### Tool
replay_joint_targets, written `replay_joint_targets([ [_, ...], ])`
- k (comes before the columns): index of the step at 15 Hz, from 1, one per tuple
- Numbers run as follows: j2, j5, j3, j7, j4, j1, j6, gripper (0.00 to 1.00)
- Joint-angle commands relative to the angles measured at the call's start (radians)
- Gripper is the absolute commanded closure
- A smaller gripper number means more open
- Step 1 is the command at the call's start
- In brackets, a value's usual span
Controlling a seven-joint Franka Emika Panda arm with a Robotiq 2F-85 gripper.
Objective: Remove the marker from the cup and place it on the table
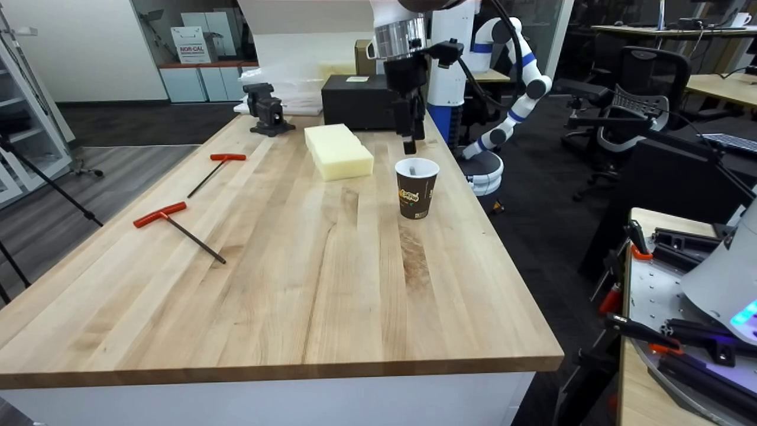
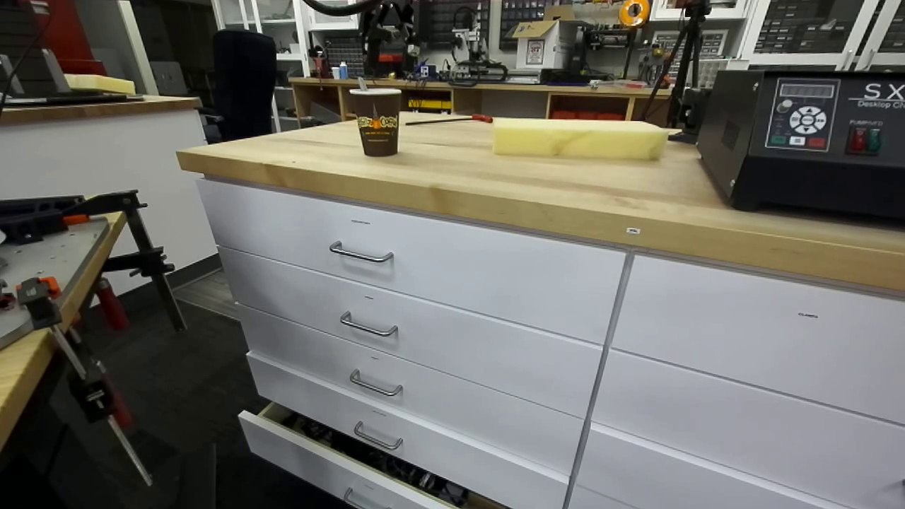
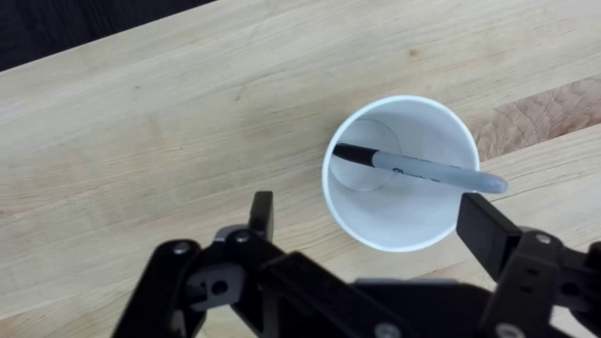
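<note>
The dark-brown paper cup (image 1: pixel 416 190) stands upright on the light-wood table (image 1: pixel 331 284) near its long edge; it also shows in an exterior view (image 2: pixel 378 124) and from above in the wrist view (image 3: pixel 399 220). The marker (image 3: pixel 422 170), grey with a black end, leans inside the cup. Its black end is down in the cup and its grey end sticks out over the rim. Only that tip of the marker (image 2: pixel 362 83) shows in an exterior view. My gripper (image 1: pixel 413 142) is above the cup, pointing down. In the wrist view the gripper (image 3: pixel 373 211) is open with nothing between its fingers.
A yellow block (image 1: pixel 340 152) lies beside the cup. Two red-handled tools (image 1: pixel 177 228) lie on the table's opposite side. A black box (image 1: pixel 358 102) and a small black vise (image 1: pixel 267 109) stand at the far end. An open drawer (image 2: pixel 339 459) juts out below.
</note>
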Motion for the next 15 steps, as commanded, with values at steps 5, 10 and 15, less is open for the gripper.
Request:
replay_joint_targets([
  [5, 0.07, 0.033, 0.026, -0.026, 0.133, -0.003, -0.138, 0.0],
  [10, 0.068, 0.055, 0.049, -0.031, 0.125, 0.004, -0.167, 0.0],
  [15, 0.052, 0.044, 0.057, -0.03, 0.097, 0.012, -0.144, 0.0],
])
